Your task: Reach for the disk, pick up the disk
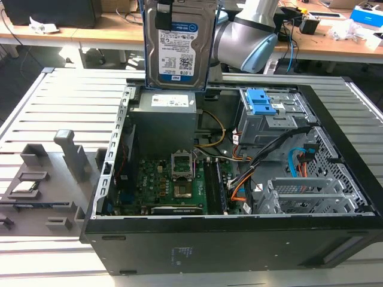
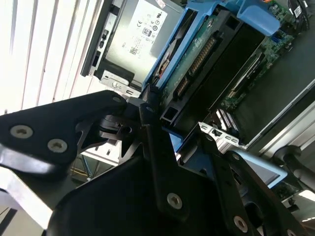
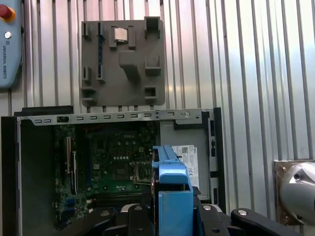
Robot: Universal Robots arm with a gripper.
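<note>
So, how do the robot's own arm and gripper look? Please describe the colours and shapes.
In the exterior view the arm is a thick, round, silver-grey tube with a light blue cap at its joint. In the second wrist view the gripper is matt black, made of flat angular link plates joined at pivots, with small silver screws set into them.

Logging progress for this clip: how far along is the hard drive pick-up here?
Done: reach and grasp; the gripper is shut on the hard drive. In hand: the hard drive hangs clear above the open computer case. Left: nothing of the pick-up that shows.
</note>
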